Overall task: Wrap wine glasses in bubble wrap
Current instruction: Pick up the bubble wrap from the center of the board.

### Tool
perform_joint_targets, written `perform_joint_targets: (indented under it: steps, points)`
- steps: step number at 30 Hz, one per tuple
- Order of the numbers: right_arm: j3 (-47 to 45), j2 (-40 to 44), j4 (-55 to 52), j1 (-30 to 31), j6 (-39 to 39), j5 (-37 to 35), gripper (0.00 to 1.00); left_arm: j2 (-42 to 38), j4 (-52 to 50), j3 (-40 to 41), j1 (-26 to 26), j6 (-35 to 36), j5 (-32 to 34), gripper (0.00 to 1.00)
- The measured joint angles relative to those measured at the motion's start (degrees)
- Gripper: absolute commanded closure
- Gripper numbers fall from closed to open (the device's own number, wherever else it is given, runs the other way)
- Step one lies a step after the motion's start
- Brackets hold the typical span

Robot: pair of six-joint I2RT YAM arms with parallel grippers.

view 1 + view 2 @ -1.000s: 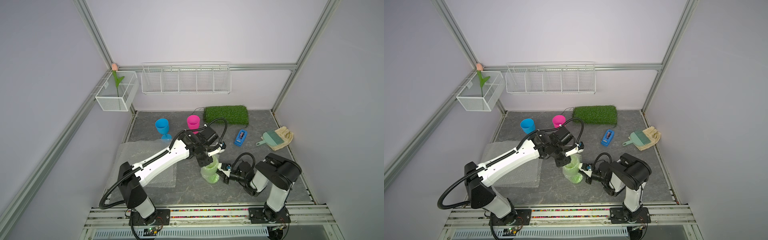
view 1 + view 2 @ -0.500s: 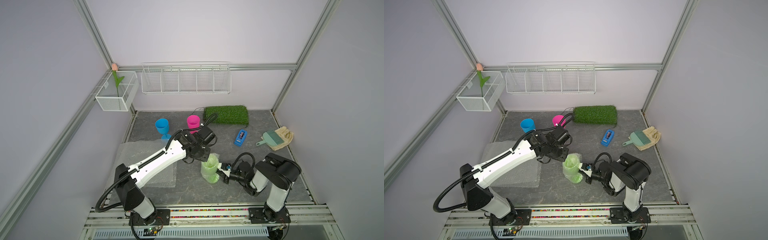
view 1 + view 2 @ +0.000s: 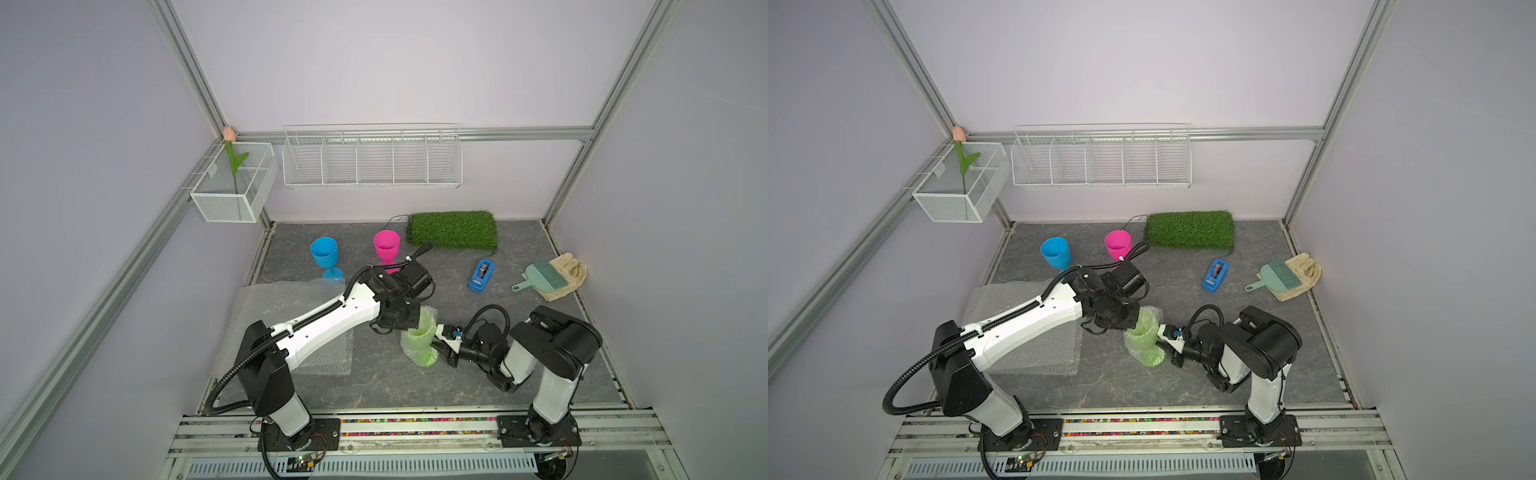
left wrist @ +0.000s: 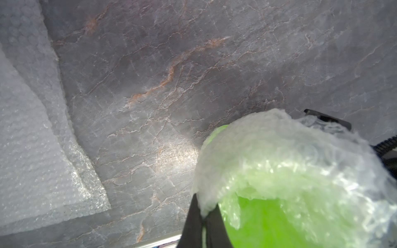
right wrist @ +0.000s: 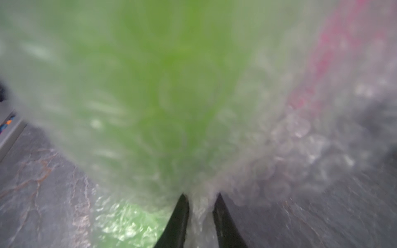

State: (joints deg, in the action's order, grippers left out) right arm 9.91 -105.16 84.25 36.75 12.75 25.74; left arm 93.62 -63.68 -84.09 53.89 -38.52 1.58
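The green goblet [image 3: 419,340] stands upright on the worktop [image 3: 415,386] between the two tools, sheathed in bubble wrap [image 4: 279,146]. The left tool [image 4: 202,214] comes down from above, pinched tight on the wrap's edge at the goblet's rim. The right tool [image 5: 200,199] sits low against the goblet's side, its jaws a little apart with wrap film lying in the gap. Beyond the left tool stand the pink goblet [image 3: 386,245] and the blue goblet [image 3: 324,253], both bare. Flat sheets [image 3: 282,307] of wrap lie under the left arm. Beyond the right tool lies a blue tape dispenser [image 3: 482,275]; its marking is too small to read.
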Motion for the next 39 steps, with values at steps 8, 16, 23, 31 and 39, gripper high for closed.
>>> perform_joint_targets:
  steps: [8, 16, 23, 31, 39]
  points:
    - [-1.14, 5.14, -2.62, -2.47, -4.79, -1.27, 0.36, -0.85, -2.23, -0.02, -4.26, 3.34, 1.22, 0.99]
    - [2.34, 22.84, -19.43, -5.38, -14.38, -1.66, 0.46, -1.22, -3.65, -0.02, -5.66, 6.36, 4.37, 0.99]
    - [20.50, 36.44, -55.52, -4.22, -22.77, -7.87, 0.51, -1.22, -1.99, 0.00, -5.66, 7.85, 5.25, 0.99]
    - [46.62, 33.14, -94.82, -1.81, -35.65, -11.52, 0.51, -0.90, 0.22, 0.00, -5.66, 8.68, 5.64, 0.99]
    - [62.14, 24.33, -117.70, 3.56, -47.82, -13.07, 0.50, -0.39, 2.14, 0.46, -5.66, 8.68, 5.46, 0.99]
